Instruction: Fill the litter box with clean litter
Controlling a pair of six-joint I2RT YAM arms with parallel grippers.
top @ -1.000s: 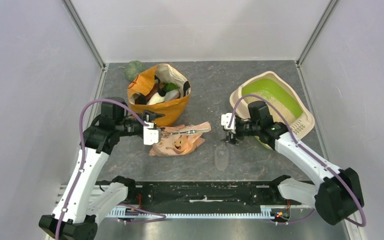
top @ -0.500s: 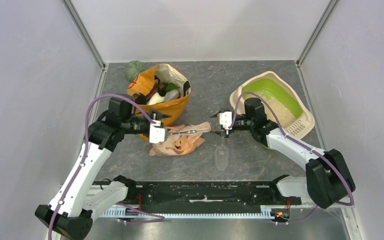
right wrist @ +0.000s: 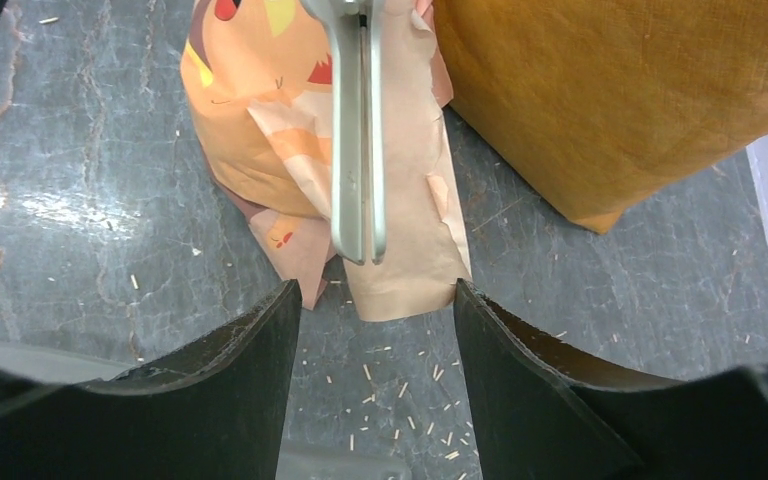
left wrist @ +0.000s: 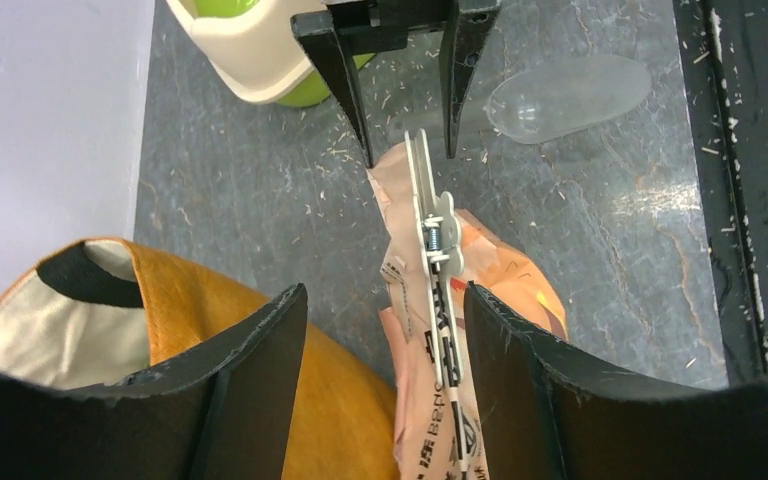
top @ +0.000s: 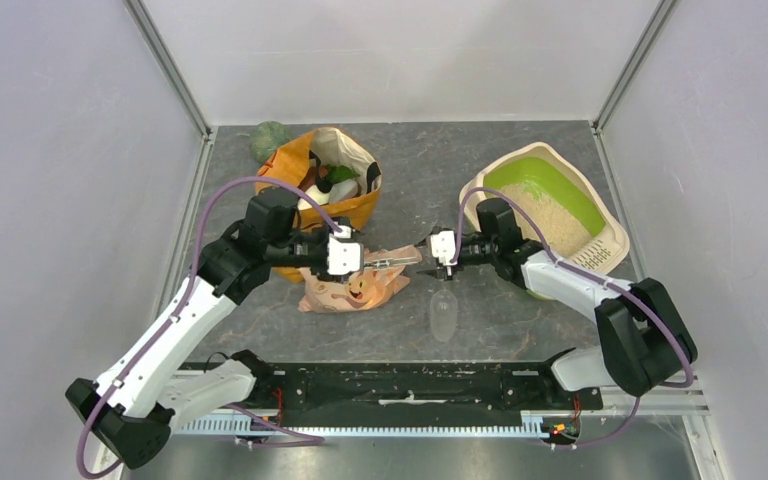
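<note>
Moved: both arms have come in toward the crumpled orange-pink paper pouch (top: 355, 290), and the right arm has swung away from the box.
Left pincer (left wrist: 385, 300): wide, one finger on each side of the long silver metal clip (left wrist: 430, 230), not squeezing it.
Right pincer (right wrist: 375, 290): wide, at the clip's far tip.
Litter box: the big cream oval plastic litter box (top: 610, 238) with a green inside sits back right on the grey worktop (top: 410, 170), with pale sandy litter (top: 558, 225) inside.
Risk: if the clip pops off while the pouch lies flat, grains may spill. A pinch on thin paper may rip it.

Cream litter box (top: 520, 173) with lime-green inside, orange bag (top: 356, 213)
</note>
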